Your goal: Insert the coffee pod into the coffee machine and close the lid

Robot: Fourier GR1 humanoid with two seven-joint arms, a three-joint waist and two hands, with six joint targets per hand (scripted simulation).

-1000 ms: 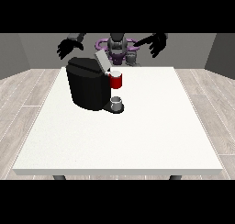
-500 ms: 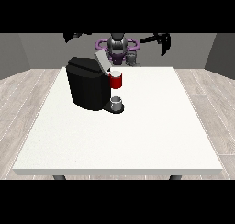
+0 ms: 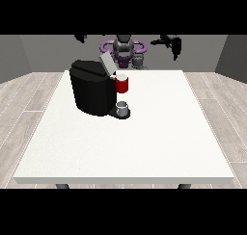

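Observation:
The black coffee machine (image 3: 92, 92) stands on the white table (image 3: 144, 142), left of centre, with its grey lid (image 3: 106, 63) tilted up and open. A red thing at the machine (image 3: 122, 84) sits at its front. Below it a grey thing (image 3: 123, 107) rests on the machine's base. I cannot tell whether it is the pod. The hand at the view's right (image 3: 171, 41) hangs high above the far edge, fingers relaxed and empty. The hand at the view's left (image 3: 81, 37) shows only partly at the scene's top.
The robot's purple and grey torso (image 3: 124, 48) stands behind the table's far edge. Wooden floor surrounds the table on both sides.
The hand at the view's left has risen and moved inward; the one at the right has moved outward. The hand at the view's left is now mostly cut off at the top. The machine and grey thing have not moved.

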